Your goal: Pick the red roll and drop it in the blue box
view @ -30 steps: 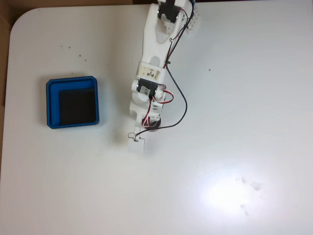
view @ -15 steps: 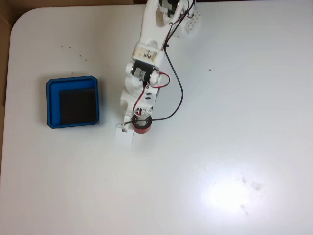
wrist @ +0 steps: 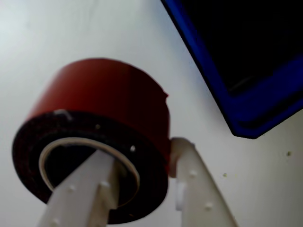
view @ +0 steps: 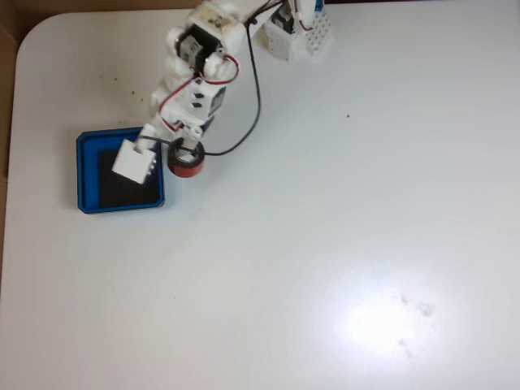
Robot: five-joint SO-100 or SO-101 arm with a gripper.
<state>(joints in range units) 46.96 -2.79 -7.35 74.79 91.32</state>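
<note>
The red roll point(view: 186, 160) hangs just right of the blue box point(view: 84, 169), held by my gripper point(view: 182, 151) above the table. In the wrist view the red roll point(wrist: 109, 101) is close up: one white finger point(wrist: 83, 189) passes through its hollow centre and the other finger point(wrist: 196, 184) presses its outer red side. The gripper is shut on the roll's wall. The blue box point(wrist: 258, 106) shows its rim and black floor at the upper right of the wrist view. A white block on the arm covers part of the box floor in the fixed view.
The white table point(view: 341, 244) stretches open to the right and below. The arm's base point(view: 292, 28) stands at the top edge. A brown surface point(view: 6, 49) shows beyond the table's rounded left corner. Small dark specks point(view: 118, 81) lie above the box.
The arm has swung left and up across the table, carrying the red roll from the middle to the right edge of the blue box.
</note>
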